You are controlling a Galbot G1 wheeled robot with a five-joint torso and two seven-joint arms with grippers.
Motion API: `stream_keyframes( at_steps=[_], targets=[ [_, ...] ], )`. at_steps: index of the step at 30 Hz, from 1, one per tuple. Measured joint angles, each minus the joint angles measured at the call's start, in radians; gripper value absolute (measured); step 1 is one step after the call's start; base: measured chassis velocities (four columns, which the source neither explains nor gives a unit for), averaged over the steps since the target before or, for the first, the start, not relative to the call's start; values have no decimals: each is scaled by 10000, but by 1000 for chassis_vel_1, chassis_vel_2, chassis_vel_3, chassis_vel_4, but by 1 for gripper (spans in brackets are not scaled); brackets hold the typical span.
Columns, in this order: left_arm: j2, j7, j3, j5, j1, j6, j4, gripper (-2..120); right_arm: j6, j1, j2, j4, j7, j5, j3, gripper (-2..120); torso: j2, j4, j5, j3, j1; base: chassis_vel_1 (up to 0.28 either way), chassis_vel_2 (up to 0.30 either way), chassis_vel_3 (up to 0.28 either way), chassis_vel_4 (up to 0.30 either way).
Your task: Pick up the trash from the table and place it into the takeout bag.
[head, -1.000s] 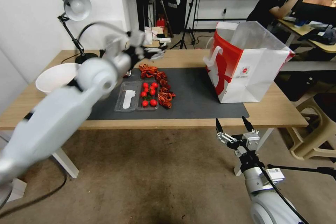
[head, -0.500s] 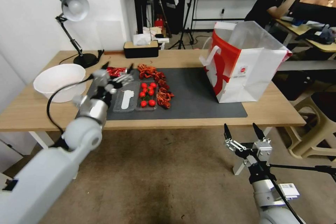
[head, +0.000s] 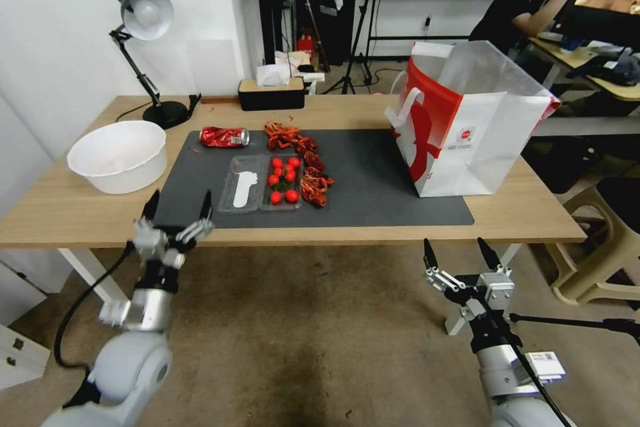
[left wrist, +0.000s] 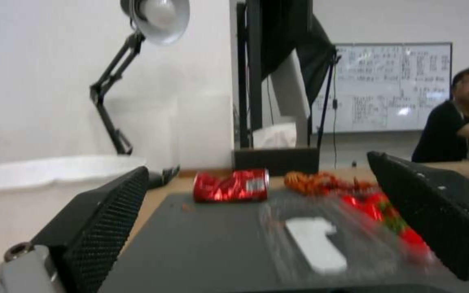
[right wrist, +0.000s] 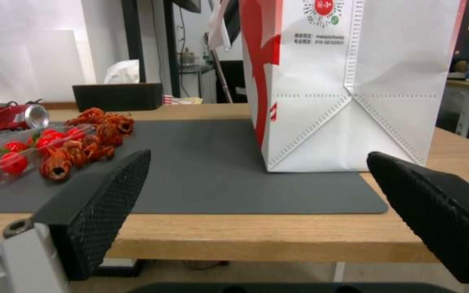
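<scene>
The left gripper [head: 177,205] hangs at the desk's [head: 80,203] front edge, fingers wide apart, holding nothing. The right gripper [head: 460,250] waits just off the front edge, also wide apart. A crushed red can [head: 225,137] lies at the dark mat's [head: 373,180] back-left corner. The takeout bag [head: 480,130] stands upright at the mat's right end; its small print under the round red logo [right wrist: 324,7] includes a phone number.

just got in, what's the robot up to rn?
Nothing is held. The left gripper is open at the table's near edge, facing the crushed can lying on the mat. The right gripper is open too, held just off the table edge in front of the takeout bag, which stands upright on the mat's right end.
</scene>
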Motion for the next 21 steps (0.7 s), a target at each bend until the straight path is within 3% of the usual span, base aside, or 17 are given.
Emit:
stream_keyframes(
  at_steps=[6, 12, 17, 21],
  targets=[
    [-382, 250, -592, 136, 745, -3, -187, 100, -29, 31, -101, 11, -3, 137, -22, 100, 0, -1, 1, 0, 0, 0, 0, 0, 0],
    [-518, 280, -653, 215, 806, -64, -83, 100, -53, 123, -178, 3, -2, 201, -27, 100, 0, -1, -1, 1, 0, 0, 0, 0, 0],
    [-453, 284, -680, 112, 801, -59, -33, 100, -57, 143, -164, -6, -3, 204, -27, 100, 0, 1, 1, 1, 1, 0, 0, 0, 0],
    [96, 354, -605, -14, 124, 290, 86, 100, -57, 147, -145, -49, -13, 204, -47, 100, 0, 3, 1, 1, 1, 0, 0, 0, 0]
  ],
)
